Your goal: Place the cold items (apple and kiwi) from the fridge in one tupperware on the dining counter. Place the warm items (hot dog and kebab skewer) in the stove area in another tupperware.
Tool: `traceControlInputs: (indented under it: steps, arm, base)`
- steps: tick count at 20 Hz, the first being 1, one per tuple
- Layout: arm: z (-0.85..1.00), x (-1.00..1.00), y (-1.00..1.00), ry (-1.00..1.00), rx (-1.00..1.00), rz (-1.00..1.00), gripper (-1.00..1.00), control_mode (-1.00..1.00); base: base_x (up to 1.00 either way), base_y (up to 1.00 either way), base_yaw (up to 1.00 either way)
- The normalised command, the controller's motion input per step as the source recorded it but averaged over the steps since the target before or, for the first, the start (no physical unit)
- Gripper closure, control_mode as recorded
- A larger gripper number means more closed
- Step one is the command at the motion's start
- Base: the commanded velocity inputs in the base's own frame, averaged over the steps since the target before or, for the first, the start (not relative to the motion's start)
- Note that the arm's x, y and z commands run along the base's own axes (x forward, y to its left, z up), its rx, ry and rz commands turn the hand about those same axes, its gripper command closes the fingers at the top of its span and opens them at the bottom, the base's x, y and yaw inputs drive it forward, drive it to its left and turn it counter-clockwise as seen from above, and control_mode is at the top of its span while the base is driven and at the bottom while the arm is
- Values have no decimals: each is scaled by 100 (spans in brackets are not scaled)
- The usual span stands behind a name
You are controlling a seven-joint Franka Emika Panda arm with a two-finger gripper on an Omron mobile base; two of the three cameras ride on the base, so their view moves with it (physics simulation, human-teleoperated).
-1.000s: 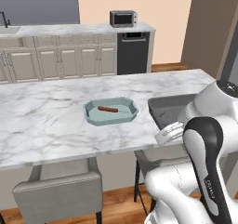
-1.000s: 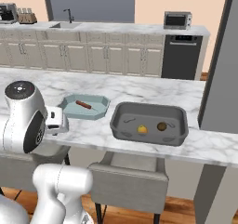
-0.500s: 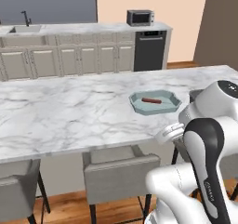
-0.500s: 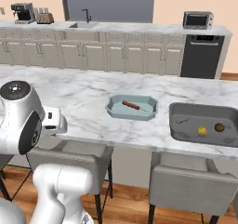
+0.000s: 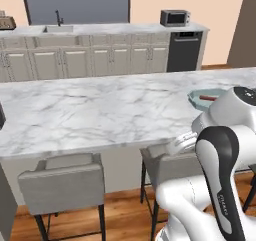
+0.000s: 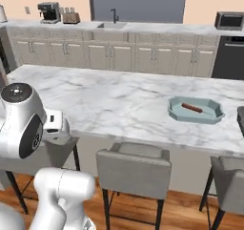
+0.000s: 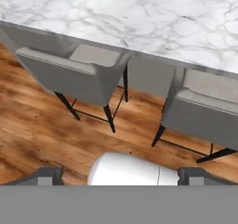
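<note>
Jaws spread wide, empty, above grey stools [image 7: 79, 72].

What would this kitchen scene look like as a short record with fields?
counter: marble island, stools along its near side
tub: light blue, on the counter
in tub: one reddish-brown hot dog
gripper: fingers wide apart, holding nothing, pointing down at the wood floor and stools
back wall: sink, microwave, coffee maker
</note>
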Motion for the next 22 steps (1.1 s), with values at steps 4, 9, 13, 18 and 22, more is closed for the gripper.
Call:
traceControlInputs:
  steps: [4, 9, 13, 18, 22]
  arm:
    - [0, 0, 0, 0, 0, 0, -100, 100]
    - [0, 0, 0, 0, 0, 0, -100, 100]
    - [0, 0, 0, 0, 0, 0, -100, 100]
    - [0, 0, 0, 0, 0, 0, -100, 100]
    - [0, 0, 0, 0, 0, 0, -100, 100]
  base:
    - [-64, 100, 14]
    - [-41, 100, 9]
    - [-24, 100, 5]
    - [-7, 100, 2]
    - [0, 100, 0]
